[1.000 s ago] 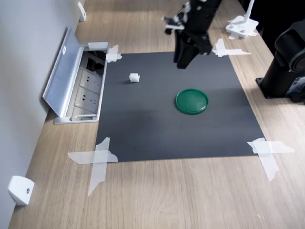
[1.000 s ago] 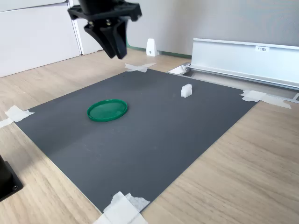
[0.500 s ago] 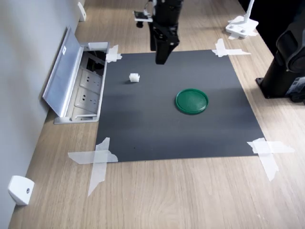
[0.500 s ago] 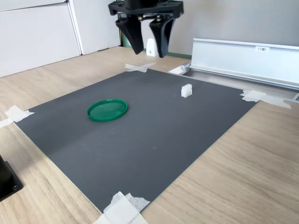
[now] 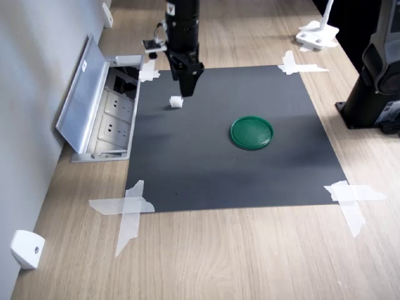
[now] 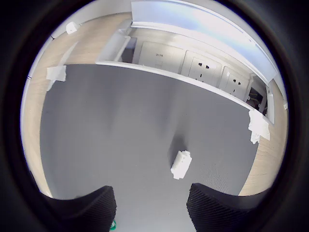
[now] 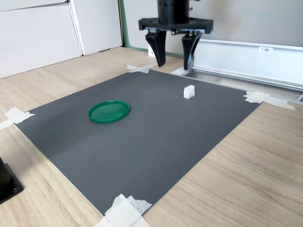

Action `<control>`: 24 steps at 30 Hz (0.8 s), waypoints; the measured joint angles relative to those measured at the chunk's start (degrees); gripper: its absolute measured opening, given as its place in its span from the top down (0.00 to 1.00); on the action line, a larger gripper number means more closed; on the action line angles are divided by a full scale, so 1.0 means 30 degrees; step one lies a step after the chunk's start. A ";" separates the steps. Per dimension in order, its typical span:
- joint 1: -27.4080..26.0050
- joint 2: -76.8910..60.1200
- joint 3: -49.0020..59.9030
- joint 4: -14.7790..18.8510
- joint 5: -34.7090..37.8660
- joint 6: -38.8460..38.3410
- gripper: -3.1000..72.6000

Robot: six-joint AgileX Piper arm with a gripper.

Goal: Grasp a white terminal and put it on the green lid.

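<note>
In the wrist view we get only a green sliver of the green lid (image 6: pixel 114 225) peeking beside one claw finger (image 6: pixel 84 209), the rest cut off. The white terminal (image 6: pixel 181 164) is large enough for us to make out its protrusions. In the second exterior view the arm (image 7: pixel 173 9) runs off the top edge.

The arm comes down almost straight, wrist vertical, with the gripper (image 7: pixel 174 59) pointing at the surface below. Its two black fingers (image 7: pixel 158 51) are spread wide apart with nothing between them, their tips hanging clear of the surface. In the wrist view both fingertips (image 6: pixel 87 208) show as dark rounded shapes.
</note>
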 joint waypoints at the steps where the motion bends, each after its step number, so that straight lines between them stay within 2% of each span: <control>1: 0.0000 0.0226 -0.0056 -0.0055 0.0000 0.0000 0.13; 24: 0.0000 0.1964 -0.0170 -0.0085 -0.0592 -0.0022 0.13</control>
